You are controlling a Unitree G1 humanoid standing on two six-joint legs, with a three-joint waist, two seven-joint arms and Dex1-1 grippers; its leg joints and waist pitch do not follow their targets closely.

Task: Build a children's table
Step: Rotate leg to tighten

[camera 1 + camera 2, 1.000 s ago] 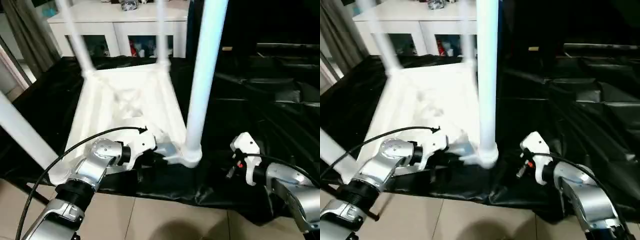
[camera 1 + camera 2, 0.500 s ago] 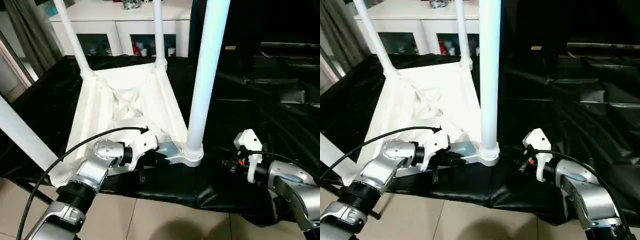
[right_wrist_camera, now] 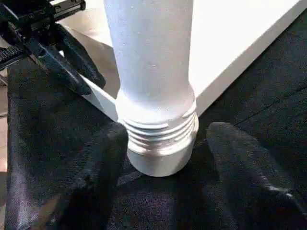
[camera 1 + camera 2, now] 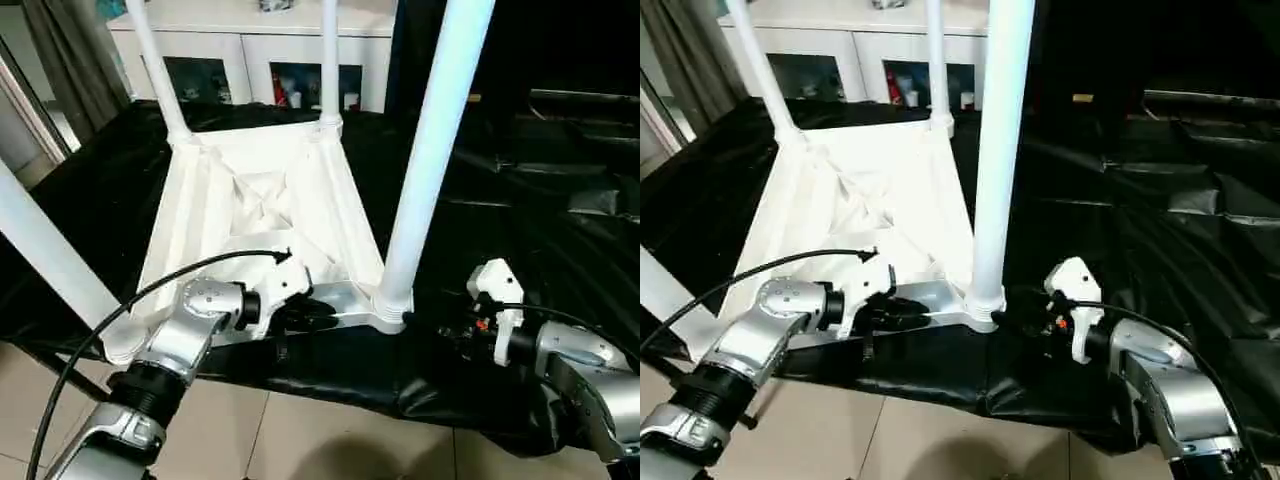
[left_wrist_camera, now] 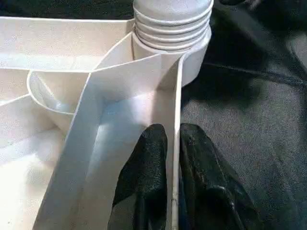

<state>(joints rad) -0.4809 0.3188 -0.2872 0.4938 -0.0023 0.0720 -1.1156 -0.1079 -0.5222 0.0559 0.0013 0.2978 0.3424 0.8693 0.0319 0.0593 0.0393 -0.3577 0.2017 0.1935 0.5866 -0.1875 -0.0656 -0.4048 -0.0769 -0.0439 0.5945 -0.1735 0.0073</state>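
The children's table lies upside down on a black cloth, its white ribbed top (image 4: 265, 200) facing up with all four legs standing in the corner sockets. The near right leg (image 4: 430, 150) rises from a threaded collar (image 3: 158, 139) at the front corner. My left gripper (image 4: 310, 312) is shut on the top's thin rim wall (image 5: 175, 96) just beside that corner, one black finger (image 5: 148, 163) on each side of it. My right gripper (image 3: 163, 143) is open, its fingers (image 3: 103, 163) standing on either side of the leg's base without touching it.
A white cabinet (image 4: 250, 30) with glass doors stands behind the table. Crumpled black cloth (image 4: 540, 200) covers the surface to the right. Tiled floor (image 4: 300, 440) shows below the cloth's front edge. A curtain (image 4: 70, 50) hangs at the far left.
My right gripper has moved in toward the near right leg and opened around its base. The left gripper has stayed on the rim. The camera has shifted a little.
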